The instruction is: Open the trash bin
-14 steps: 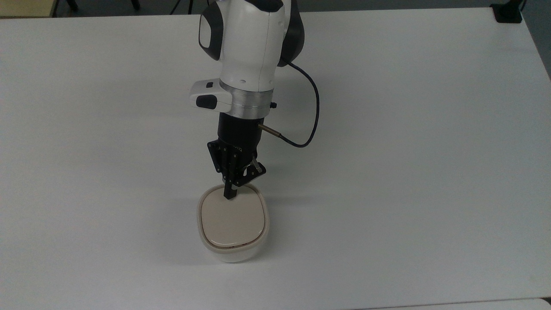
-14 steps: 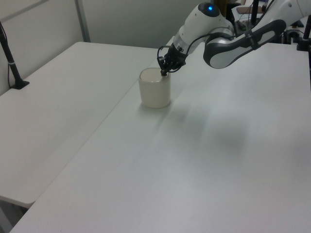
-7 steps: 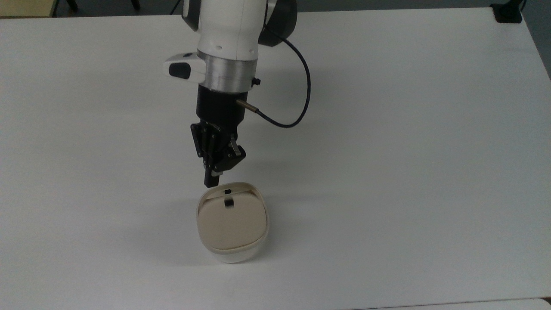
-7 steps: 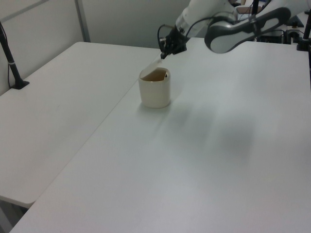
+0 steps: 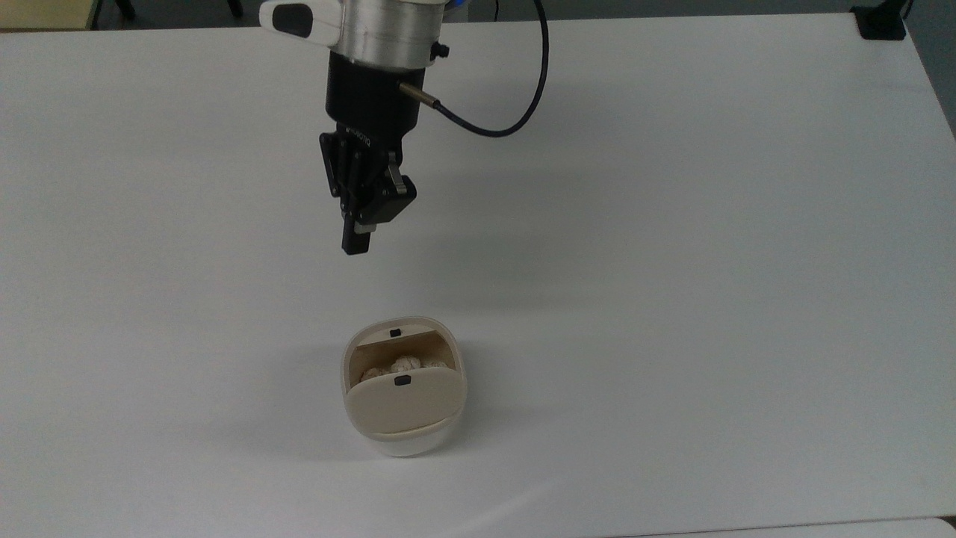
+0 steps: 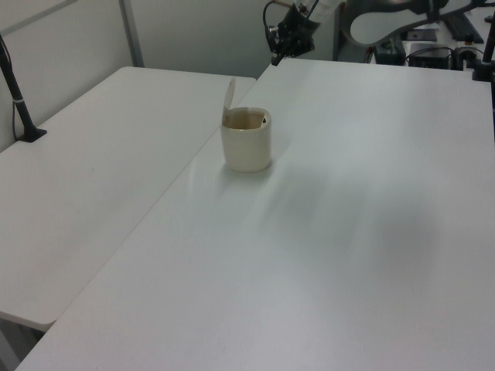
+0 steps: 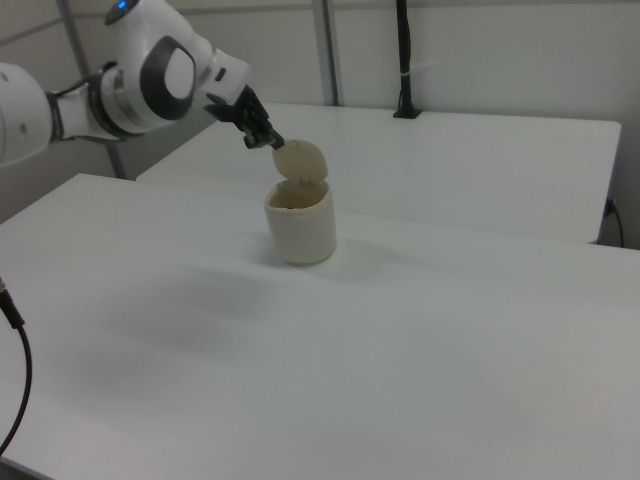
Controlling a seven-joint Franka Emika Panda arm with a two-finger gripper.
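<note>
Tool (image 5: 356, 245) well clear of open trash bin (image 5: 404, 418).

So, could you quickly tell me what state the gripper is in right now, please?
Gripper: shut, holding nothing, raised clear of the open trash bin.

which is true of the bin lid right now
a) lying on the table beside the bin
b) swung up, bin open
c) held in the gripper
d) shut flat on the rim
b: the lid stands up from the bin, whose inside shows pale lumps in the top view, and the gripper is apart from it, holding nothing.
</note>
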